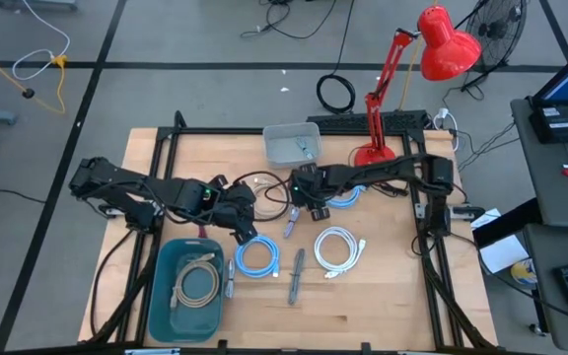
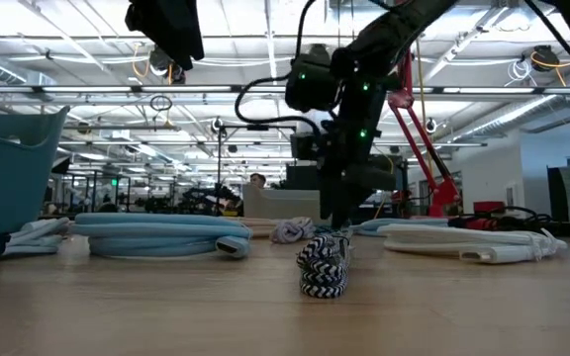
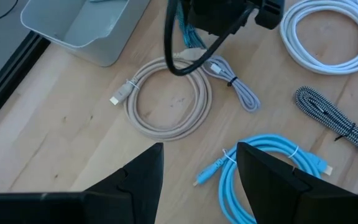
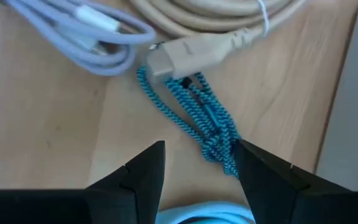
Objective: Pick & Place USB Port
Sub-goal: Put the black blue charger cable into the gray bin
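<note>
Right wrist view: right pincer (image 4: 194,171) open, empty, straddling teal braided cable (image 4: 207,121) just ahead, long axis slanting between fingers; left pincer (image 3: 197,177) farther.

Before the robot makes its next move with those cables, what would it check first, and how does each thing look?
1. Right pincer open: ok, its two fingers stand apart.
2. Right pincer over a cable: ok, the teal braided cable lies just ahead of its fingers.
3. That cable free to lift: not ok, the beige cable plug lies against it.
4. Left pincer empty and open: ok, nothing between its fingers; it hangs over the light blue cable.
5. Grey bin reachable: ok, it sits behind the right pincer.
6. Teal bin: ok, it has room left and holds one coiled cable.
</note>
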Controlling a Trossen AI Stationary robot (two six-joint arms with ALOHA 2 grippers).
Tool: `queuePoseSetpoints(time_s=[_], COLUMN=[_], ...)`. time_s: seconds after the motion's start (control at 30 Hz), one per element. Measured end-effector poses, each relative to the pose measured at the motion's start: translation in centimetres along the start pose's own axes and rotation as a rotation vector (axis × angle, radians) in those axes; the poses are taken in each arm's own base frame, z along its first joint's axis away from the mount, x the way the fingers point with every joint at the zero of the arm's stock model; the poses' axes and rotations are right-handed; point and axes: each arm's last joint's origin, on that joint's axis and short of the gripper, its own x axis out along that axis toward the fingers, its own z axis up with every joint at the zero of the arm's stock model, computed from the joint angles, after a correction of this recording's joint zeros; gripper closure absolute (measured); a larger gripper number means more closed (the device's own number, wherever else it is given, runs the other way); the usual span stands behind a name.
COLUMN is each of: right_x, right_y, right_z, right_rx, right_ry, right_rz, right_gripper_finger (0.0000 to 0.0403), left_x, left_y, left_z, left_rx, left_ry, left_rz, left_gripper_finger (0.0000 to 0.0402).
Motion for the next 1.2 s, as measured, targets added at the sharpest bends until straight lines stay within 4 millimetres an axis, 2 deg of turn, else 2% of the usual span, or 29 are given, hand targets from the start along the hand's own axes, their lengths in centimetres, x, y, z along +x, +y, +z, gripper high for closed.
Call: queuePoseSetpoints(time_s=[0.13, 0.4, 0.57, 0.8, 0.97, 1.2], right_x=[0.9, 1.2, 1.7, 1.7, 0.3, -4.0], right_y=[-0.4, -1.5, -1.6, -1.3, -0.8, -1.2], right_z=[-0.3, -0.8, -1.3, -1.1, -1.1, -0.1], right_rx=[0.016, 0.074, 0.141, 0.194, 0.244, 0.345], right_ry=[0.017, 0.011, 0.036, 0.046, 0.075, 0.025], right_rz=[0.002, 0.0, 0.06, 0.031, -0.034, -0.08], right_gripper_finger=[0.0218, 0.0231, 0.0295, 0.0391, 0.0393, 0.0399], left_x=[0.0, 0.0, 0.0, 0.0, 0.0, 0.0], left_y=[0.0, 0.0, 0.0, 0.0, 0.0, 0.0], left_z=[0.0, -0.1, -0.1, -0.1, 0.0, 0.0], left_rx=[0.001, -0.004, -0.003, 0.0, 0.0, 0.004], left_ry=[0.004, 0.009, 0.01, 0.008, 0.004, -0.007], left_rz=[0.002, -0.001, -0.002, -0.002, 0.003, 0.008], left_gripper_finger=[0.0195, 0.0195, 0.0195, 0.0195, 0.0195, 0.0195])
